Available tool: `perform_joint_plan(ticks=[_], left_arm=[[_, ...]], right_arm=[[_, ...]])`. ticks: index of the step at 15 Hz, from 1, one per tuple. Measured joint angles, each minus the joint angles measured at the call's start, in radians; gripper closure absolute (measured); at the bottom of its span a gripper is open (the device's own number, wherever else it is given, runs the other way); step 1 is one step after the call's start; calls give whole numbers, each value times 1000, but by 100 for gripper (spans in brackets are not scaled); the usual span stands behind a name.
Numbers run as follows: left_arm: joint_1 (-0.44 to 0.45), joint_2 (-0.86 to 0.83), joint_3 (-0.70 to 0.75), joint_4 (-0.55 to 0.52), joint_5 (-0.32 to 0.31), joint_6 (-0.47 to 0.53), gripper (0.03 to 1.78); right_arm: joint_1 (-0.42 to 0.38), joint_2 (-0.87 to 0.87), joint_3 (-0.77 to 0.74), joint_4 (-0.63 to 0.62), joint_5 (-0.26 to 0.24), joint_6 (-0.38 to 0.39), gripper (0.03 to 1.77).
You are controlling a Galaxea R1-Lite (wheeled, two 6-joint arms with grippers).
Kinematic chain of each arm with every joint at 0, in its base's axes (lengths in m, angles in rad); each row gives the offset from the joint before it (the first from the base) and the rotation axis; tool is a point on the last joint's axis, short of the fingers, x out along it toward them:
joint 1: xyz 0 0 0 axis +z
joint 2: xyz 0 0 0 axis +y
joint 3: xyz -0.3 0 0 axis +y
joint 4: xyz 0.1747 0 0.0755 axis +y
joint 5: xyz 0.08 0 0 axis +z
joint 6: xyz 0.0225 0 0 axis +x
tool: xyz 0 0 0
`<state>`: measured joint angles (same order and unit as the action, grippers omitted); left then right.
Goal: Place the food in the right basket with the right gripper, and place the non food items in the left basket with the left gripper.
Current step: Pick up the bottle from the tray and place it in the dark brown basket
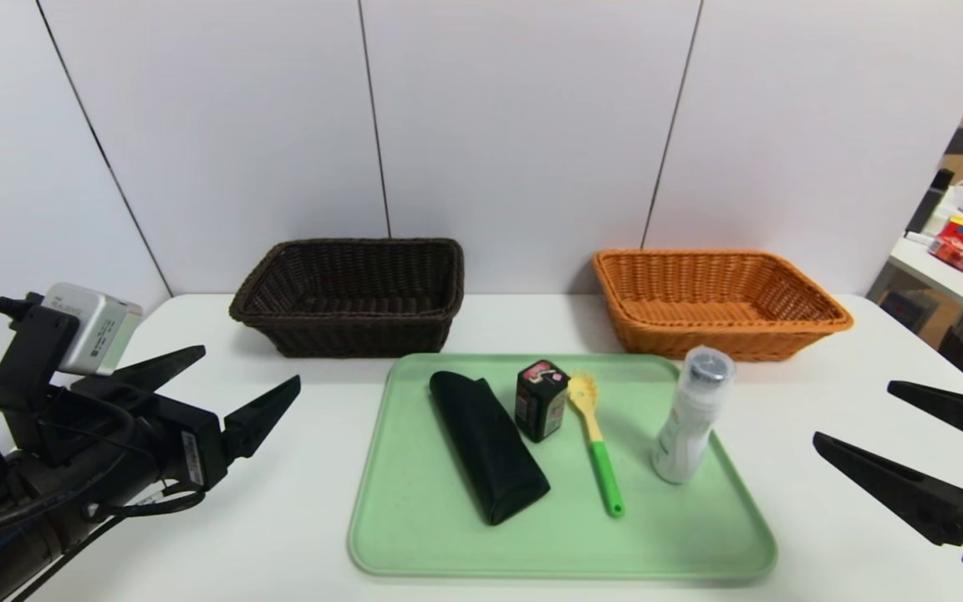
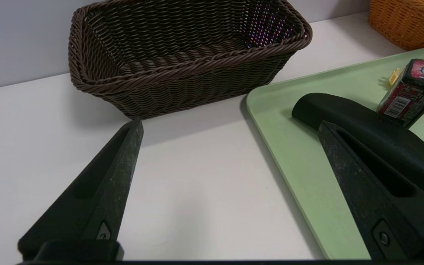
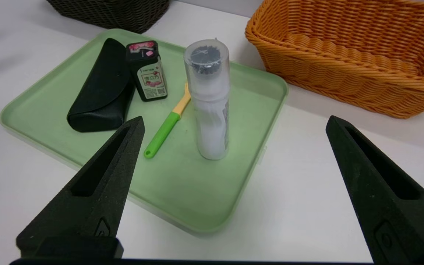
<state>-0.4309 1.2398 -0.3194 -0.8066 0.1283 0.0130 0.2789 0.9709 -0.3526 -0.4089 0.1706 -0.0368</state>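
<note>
While both arms hover at the near corners of the white table (image 1: 298, 535), nothing has yet left the pale green rectangular plastic tray (image 1: 415, 535) at the table's near middle. On the tray's left part lies the long black soft case (image 1: 488, 445), set at a slant with one end toward the far left. Just to the right of it, touching or nearly touching its far end, stands the small black upright carton (image 1: 541, 400) with a pink-red and white label on top. Right of the carton lies the yellow slotted spoon with its green handle (image 1: 598, 441), the yellow head toward the far side and the handle pointing near. Farther right, near the tray's right rim, stands the white bottle with a clear cap (image 1: 690, 415), upright.

Beyond the tray, against the white panelled wall (image 1: 523, 125), sit two baskets well apart: the rectangular dark brown woven wicker basket (image 1: 352, 297) on the far left and the rectangular orange-tan woven wicker basket (image 1: 715, 303) with flared sides on the far right. Both hold nothing.

Left of the tray, above bare table, the left gripper (image 1: 235, 380) has its fingers spread wide and grips nothing. Right of the tray, the right gripper (image 1: 899, 418) is likewise spread wide, with nothing between its fingers.
</note>
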Motion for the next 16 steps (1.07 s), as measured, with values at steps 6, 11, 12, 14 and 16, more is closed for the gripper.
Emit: perform_joint_plan(ticks=[6,11,12,14,16], left_arm=[[-7,15,-9,0,0,4,12],[-8,15,-10,-1,0,3,12],[-7,15,-10,-1,0,4,12],[-7,15,-10,-1,4,4,12],[-7,17,-10,-1,11,5,12]], right_arm=[[56,177,19,-183,-3,23,10],[75,278,27,-273,-1,22,10],[81,297,35,-310,-2,22,10],[99,333,62,-375,-1,23,10],[109,368,94,-449,0,24,10]])
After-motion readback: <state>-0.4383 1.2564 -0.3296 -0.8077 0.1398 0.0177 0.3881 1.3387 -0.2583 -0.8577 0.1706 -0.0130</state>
